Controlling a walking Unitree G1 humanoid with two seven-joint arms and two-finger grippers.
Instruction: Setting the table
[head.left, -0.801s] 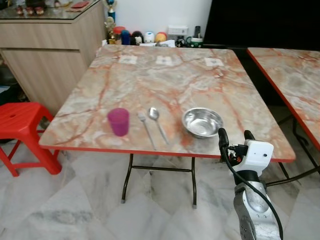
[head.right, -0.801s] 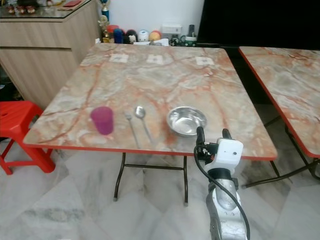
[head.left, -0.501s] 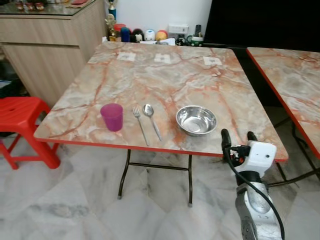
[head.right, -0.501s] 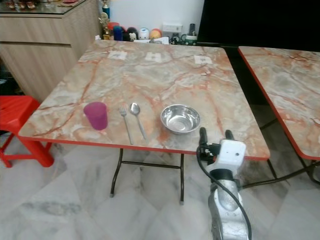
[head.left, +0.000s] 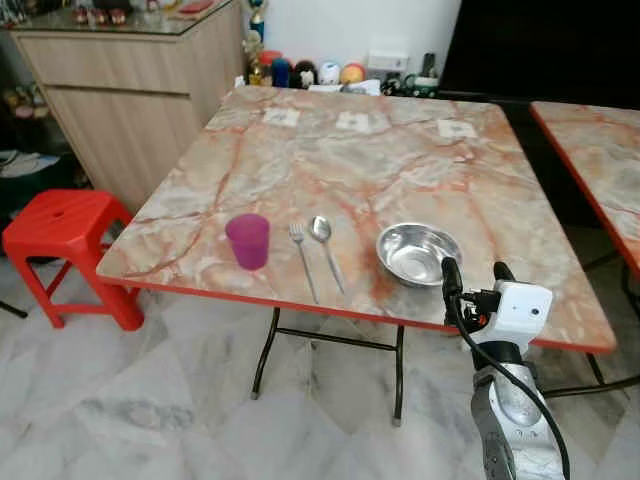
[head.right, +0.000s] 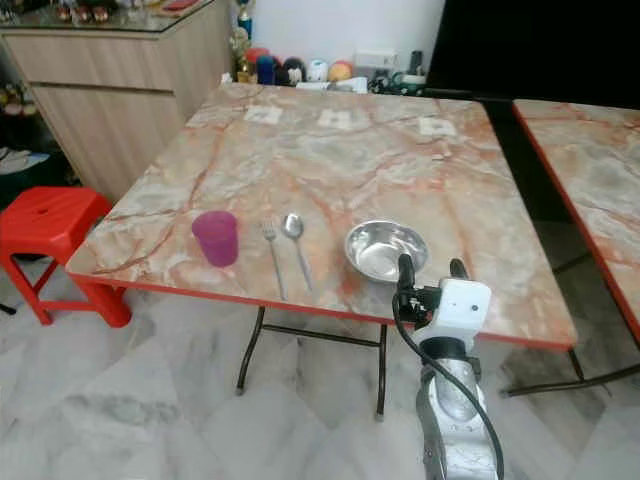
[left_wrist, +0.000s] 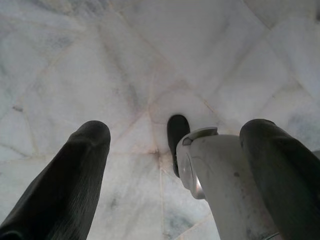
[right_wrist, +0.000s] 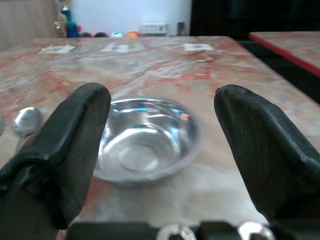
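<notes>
My right pincer (head.left: 473, 273) covers the near rim of the bowl (head.left: 416, 252) and a stretch of the table (head.left: 350, 170) edge. Small things along the table's far edge (head.left: 330, 73) are too small for me to name. The second table (head.left: 600, 170) and the cabinet (head.left: 130, 100) are cut off by the edges. In the right wrist view the spoon (right_wrist: 26, 120) sits half behind a finger (right_wrist: 60, 150).

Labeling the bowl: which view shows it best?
Right wrist view: the bowl sits close but blurred between the open right tool's fingers, its inside visible. Both eye views show it whole but small, near the table's front edge. Left wrist view looks at floor.
</notes>
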